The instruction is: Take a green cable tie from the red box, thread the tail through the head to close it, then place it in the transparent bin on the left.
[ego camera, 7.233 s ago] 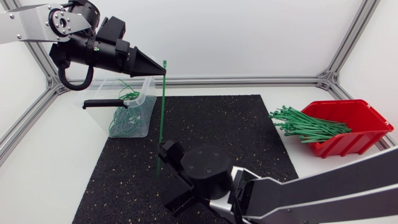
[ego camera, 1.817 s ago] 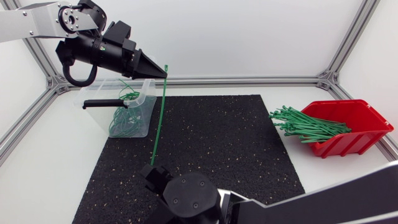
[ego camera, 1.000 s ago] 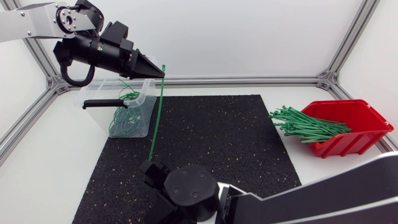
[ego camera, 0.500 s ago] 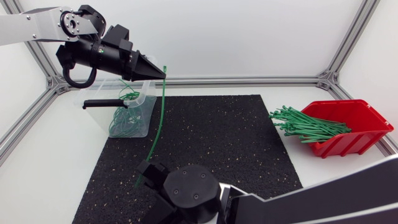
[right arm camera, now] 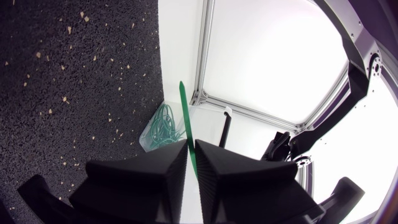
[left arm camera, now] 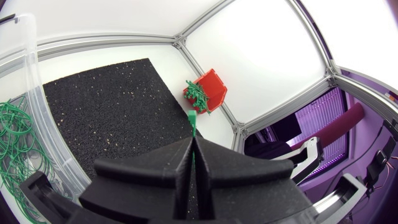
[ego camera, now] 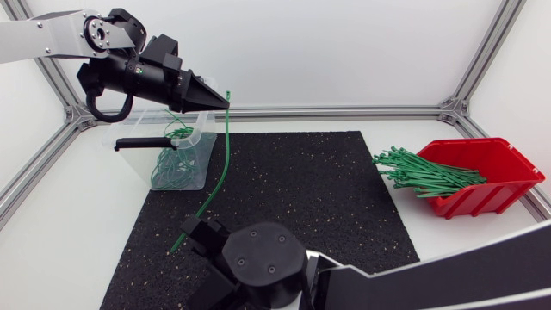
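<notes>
A green cable tie (ego camera: pixel 222 155) hangs in the air over the black mat, bowed, its head up and its tail down to the left. My left gripper (ego camera: pixel 225 105) is high above the transparent bin (ego camera: pixel 196 172), shut on the tie just under its head. In the left wrist view the head (left arm camera: pixel 192 119) pokes out past the closed gripper (left arm camera: pixel 193 146). My right gripper (ego camera: pixel 194 237), low at the mat's front, is shut on the tail. In the right wrist view the tail (right arm camera: pixel 184 112) runs on from between the fingers of the gripper (right arm camera: pixel 191 155).
The red box (ego camera: pixel 498 176) at the right holds several green ties, some hanging over its near rim. The transparent bin holds several closed green ties (ego camera: pixel 168 168) and has a black handle (ego camera: pixel 142 143). The black mat (ego camera: pixel 327 189) covers the table's middle.
The right gripper has closed on the tie's tail and drawn it left and toward the front, bending the tie into a bow. The left gripper has kept still, holding the head end.
</notes>
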{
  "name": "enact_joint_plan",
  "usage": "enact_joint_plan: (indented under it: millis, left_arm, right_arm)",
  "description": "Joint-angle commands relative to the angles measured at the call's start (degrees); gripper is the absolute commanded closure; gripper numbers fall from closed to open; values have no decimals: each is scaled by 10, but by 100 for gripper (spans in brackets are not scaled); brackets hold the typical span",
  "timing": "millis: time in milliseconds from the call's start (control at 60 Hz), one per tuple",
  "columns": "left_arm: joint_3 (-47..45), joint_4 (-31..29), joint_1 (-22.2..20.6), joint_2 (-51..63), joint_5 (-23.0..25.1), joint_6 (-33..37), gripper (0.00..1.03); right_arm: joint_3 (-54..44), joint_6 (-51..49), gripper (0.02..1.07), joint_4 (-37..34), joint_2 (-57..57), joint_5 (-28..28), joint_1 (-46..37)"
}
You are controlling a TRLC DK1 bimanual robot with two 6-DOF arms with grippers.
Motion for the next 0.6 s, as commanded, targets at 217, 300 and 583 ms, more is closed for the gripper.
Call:
enact_joint_plan:
  millis: [217,300,583]
  left_arm:
    - [0,-13,-6,10,5,17,100]
    - [0,-13,-5,10,5,19,100]
    - [-6,-13,-1,6,1,39,100]
  right_arm:
    - [26,-10,97,-3,-3,3,3]
    - [26,-9,102,-8,-4,3,3]
    - [16,43,102,-51,-21,8,-4]
